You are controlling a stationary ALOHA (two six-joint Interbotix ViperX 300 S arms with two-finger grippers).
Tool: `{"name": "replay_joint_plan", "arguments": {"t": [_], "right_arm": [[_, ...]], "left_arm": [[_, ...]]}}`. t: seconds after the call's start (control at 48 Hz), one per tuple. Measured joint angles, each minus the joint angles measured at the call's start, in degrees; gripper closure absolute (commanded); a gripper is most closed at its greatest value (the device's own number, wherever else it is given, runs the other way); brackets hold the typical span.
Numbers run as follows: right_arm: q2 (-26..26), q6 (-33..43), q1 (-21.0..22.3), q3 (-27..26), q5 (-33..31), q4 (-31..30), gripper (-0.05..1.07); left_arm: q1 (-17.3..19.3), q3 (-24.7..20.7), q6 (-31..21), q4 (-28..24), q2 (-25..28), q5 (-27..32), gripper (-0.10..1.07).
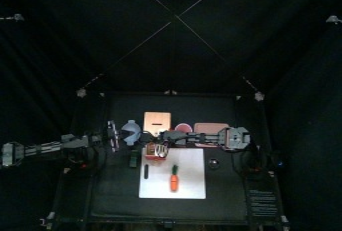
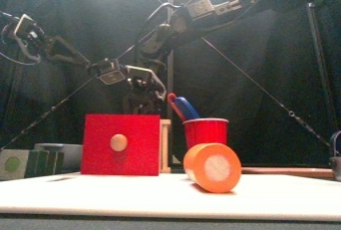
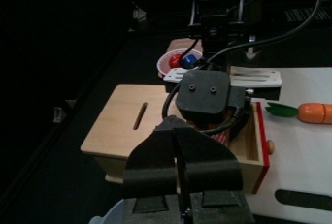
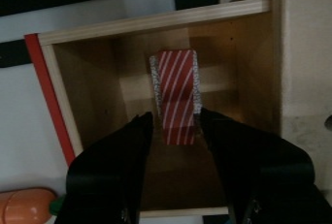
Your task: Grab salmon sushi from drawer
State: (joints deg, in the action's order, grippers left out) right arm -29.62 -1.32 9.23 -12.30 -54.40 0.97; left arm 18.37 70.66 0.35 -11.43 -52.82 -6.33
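The drawer (image 4: pixel 111 92) stands pulled open, with tan wooden walls and a red front (image 4: pixel 49 97). Inside it lies the salmon sushi (image 4: pixel 177 87), a red-and-white striped piece. My right gripper (image 4: pixel 178 121) reaches down into the drawer, open, with one jaw on each side of the sushi. In the left wrist view the tan drawer unit (image 3: pixel 136 121) shows with the right arm's black wrist over the open drawer. My left gripper (image 3: pixel 182 170) hovers shut just beside the unit. From the front the red drawer front (image 2: pixel 120 144) shows its round tan knob.
A white mat (image 1: pixel 187 165) lies in front of the drawer with an orange toy carrot (image 1: pixel 173 182) on it. A red cup (image 2: pixel 205 132) holding blue and red things stands beside the drawer unit. A dark handle slot is cut through the mat near its left edge.
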Motion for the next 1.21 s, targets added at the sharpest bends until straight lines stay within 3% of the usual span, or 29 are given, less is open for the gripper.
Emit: {"name": "replay_joint_plan", "arguments": {"t": [1.208], "right_arm": [[-2.02,0.97,-0.26,-0.26,0.00,-2.11,0.24]], "left_arm": [[0.62,0.62,0.00,0.00,0.00,0.09,0.85]]}}
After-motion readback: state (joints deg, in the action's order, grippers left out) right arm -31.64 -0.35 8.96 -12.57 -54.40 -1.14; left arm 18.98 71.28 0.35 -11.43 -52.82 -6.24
